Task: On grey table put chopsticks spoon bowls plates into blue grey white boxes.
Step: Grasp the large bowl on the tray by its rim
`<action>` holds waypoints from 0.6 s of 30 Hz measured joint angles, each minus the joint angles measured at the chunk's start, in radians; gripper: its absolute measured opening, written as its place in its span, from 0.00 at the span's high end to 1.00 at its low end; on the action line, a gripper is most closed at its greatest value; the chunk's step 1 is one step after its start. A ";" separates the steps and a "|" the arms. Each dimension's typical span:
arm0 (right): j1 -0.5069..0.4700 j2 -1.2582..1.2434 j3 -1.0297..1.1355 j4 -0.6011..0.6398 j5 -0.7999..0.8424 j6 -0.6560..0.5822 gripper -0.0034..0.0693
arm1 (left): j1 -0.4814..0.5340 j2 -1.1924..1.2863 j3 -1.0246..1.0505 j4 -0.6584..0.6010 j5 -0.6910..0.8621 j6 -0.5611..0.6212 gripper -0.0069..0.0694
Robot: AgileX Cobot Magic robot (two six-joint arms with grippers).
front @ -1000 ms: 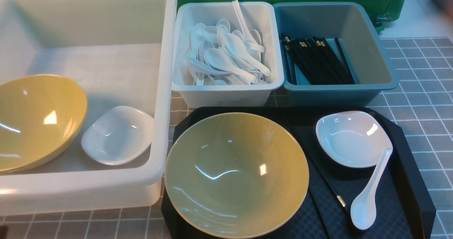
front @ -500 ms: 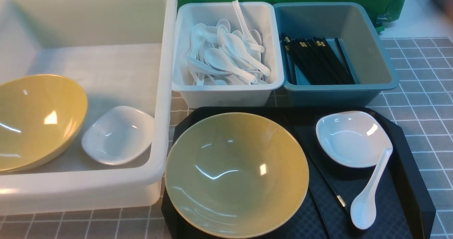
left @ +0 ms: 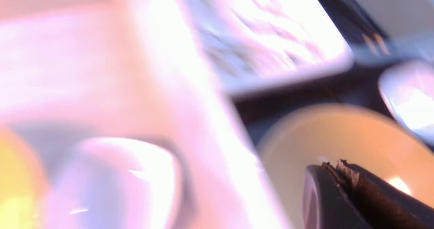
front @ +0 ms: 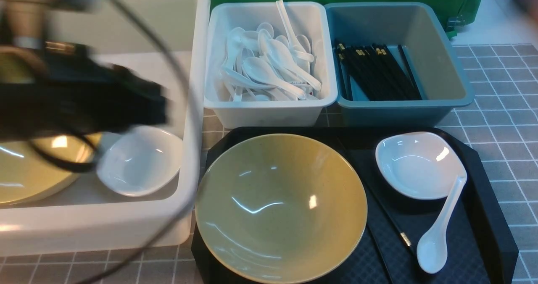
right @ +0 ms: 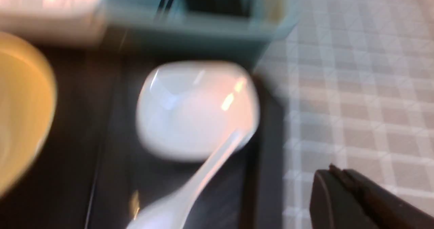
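Front view: my left arm (front: 80, 99) shows as a dark, smeared shape above the large translucent tub (front: 105, 229), which stands on the left of the grey table (front: 504, 107). The arm covers part of a half-hidden yellow bowl (front: 25, 179) inside the tub, and a white dish (front: 141, 160) lies just beside that bowl. Behind the centre, a white box (front: 269, 111) holds a heap of white spoons (front: 269, 65). Touching it on the right, a blue-grey box (front: 399, 111) holds a bundle of black chopsticks (front: 378, 74).

In front of the two boxes is a black tray (front: 483, 191). On it sit a big yellow bowl (front: 281, 208), a rounded-square white plate (front: 420, 164) and a white soup spoon (front: 441, 221), whose handle tip is against the plate's rim. A black chopstick (front: 404, 238) with a gold band lies between the bowl and the spoon.

This view is too blurred for me to read either tool. The left wrist view, though streaky, shows the left gripper (left: 334, 168) with its dark fingertips pressed together and nothing between them. It sits in front of the big bowl, with the tub wall and the dish alongside.

Only the right wrist view shows the right gripper (right: 330, 171), which is likewise closed and empty. It hangs over the table just beside the tray edge, near the plate and spoon. The chopstick on the tray is lost in that view's blur.
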 joint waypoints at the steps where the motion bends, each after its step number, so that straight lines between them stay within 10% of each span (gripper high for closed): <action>1: 0.000 0.020 0.000 0.051 0.006 -0.062 0.91 | -0.060 0.069 -0.032 0.000 0.026 0.010 0.90; 18: 0.001 0.067 0.028 0.195 -0.091 -0.164 0.90 | -0.350 0.712 -0.316 -0.109 0.107 0.080 0.90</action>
